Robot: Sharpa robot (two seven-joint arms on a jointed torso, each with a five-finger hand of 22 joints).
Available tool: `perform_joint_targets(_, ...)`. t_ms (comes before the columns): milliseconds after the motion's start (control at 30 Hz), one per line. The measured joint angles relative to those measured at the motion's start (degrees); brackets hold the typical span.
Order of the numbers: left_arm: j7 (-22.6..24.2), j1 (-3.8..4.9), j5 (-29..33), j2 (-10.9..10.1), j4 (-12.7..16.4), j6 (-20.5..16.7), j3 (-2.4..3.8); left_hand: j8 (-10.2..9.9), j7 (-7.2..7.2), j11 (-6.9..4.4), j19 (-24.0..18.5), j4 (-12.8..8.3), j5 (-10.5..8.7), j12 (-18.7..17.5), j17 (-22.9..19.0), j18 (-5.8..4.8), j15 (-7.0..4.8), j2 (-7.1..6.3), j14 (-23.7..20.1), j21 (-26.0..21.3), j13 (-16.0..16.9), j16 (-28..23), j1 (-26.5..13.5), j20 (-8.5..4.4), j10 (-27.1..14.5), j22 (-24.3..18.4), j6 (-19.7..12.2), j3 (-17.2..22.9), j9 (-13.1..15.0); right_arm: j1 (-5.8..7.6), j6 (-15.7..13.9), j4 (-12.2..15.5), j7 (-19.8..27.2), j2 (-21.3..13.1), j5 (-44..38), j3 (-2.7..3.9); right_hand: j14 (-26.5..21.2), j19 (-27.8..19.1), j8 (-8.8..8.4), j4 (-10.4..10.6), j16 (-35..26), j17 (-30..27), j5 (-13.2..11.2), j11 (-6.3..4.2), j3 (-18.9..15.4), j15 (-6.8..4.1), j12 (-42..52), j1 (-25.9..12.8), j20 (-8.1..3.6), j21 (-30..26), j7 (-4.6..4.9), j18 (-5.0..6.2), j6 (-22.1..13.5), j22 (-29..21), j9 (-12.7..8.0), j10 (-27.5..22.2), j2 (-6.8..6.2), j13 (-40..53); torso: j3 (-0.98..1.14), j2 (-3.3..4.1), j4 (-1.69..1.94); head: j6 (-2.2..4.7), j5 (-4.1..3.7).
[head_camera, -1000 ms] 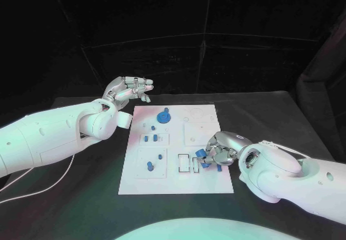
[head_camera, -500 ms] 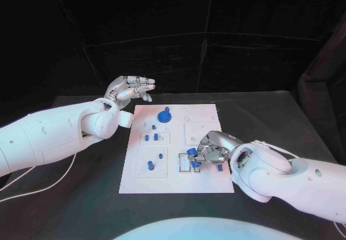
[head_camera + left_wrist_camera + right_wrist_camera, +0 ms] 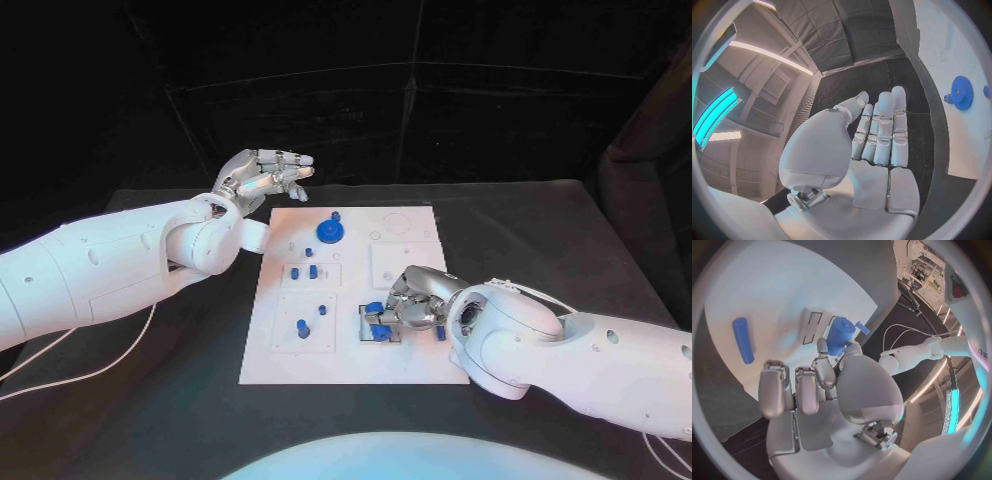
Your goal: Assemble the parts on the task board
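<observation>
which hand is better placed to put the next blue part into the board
The right hand. It already pinches a blue part in its fingers, low over the task board by the rectangular slots. The left hand is raised beyond the board's far left corner, holding nothing.

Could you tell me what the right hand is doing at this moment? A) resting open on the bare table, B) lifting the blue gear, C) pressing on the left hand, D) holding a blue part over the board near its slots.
D: the right hand pinches a blue part over the board, by the rectangular slots; the gear sits untouched at the far end.
</observation>
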Motion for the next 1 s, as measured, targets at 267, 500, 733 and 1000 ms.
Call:
perform_joint_targets(267, 0.0, 0.0, 0.0, 0.1, -0.1, 0.0, 0.0, 0.0, 0.0, 0.0, 0.0, 0.0, 0.0, 0.0, 0.0, 0.0, 0.0, 0.0, 0.0, 0.0, 0.0, 0.0, 0.0, 0.0, 0.0, 0.0, 0.0, 0.0, 0.0, 0.0, -0.7, -0.8, -1.4, 0.9, 0.4, 0.0, -0.1, 0.2, 0.39, 0.0, 0.0, 0.0, -7.9, -0.18, -2.2, -0.11, -1.1, -2.8, -0.19, 0.0, -0.2, 0.01, 0.2, 0.0, 1.1, 0.2, 0.15, -0.1, 0.03, -0.01, 0.0, 0.08, 0.18)
perform_joint_targets(500, 0.0, 0.0, 0.0, 0.2, -0.2, 0.0, 0.0, 0.0, 0.0, 0.0, 0.0, 0.0, 0.0, 0.0, 0.0, 0.0, 0.0, 0.0, 0.0, 0.0, 0.0, 0.0, 0.0, 0.0, 0.0, 0.0, 0.0, 0.0, 0.0, 0.0, -1.5, -1.5, -2.4, 1.5, 0.3, 0.0, -0.1, 0.2, -0.57, 0.3, -0.3, 0.0, -18.7, 0.46, -1.6, -0.11, -7.3, -8.3, -0.19, -1.1, 0.89, 0.01, -1.8, -0.9, 1.9, -2.8, -4.13, -4.8, 0.03, -0.02, -0.02, 0.09, 0.24)
perform_joint_targets(733, 0.0, 0.0, 0.0, 0.3, -0.2, 0.0, 0.0, 0.0, 0.0, 0.0, 0.0, 0.0, 0.0, 0.0, -0.1, 0.0, 0.0, 0.0, 0.0, 0.0, 0.0, 0.0, 0.0, 0.0, 0.0, 0.0, 0.0, 0.0, 0.0, 0.01, -0.8, -1.8, -3.1, 1.7, 0.0, 0.0, -0.1, 0.0, -0.94, 0.2, -0.7, 0.0, -19.0, 0.75, 2.7, -0.1, -10.4, -10.4, 0.03, -1.7, 0.92, 0.0, -2.4, -2.0, 2.3, -3.9, -7.31, -7.0, 0.03, -0.03, -0.03, 0.02, 0.24)
perform_joint_targets(1000, 0.0, 0.0, 0.0, 0.3, -0.3, 0.0, 0.0, 0.0, 0.0, 0.0, 0.0, 0.0, 0.0, 0.0, -0.1, 0.0, 0.0, 0.0, 0.0, 0.0, 0.0, 0.0, 0.0, 0.0, 0.0, -0.1, 0.0, 0.0, 0.0, 0.01, -0.3, -1.1, -2.7, 0.5, -0.6, 0.0, -0.1, 0.0, -0.94, -0.6, -0.9, 0.0, -15.3, 0.75, 4.8, -0.1, -10.4, -3.6, 0.03, -1.7, 0.91, 0.01, -2.4, -1.9, 2.9, -3.9, -5.87, -6.6, 0.05, -0.04, -0.03, 0.02, 0.43)
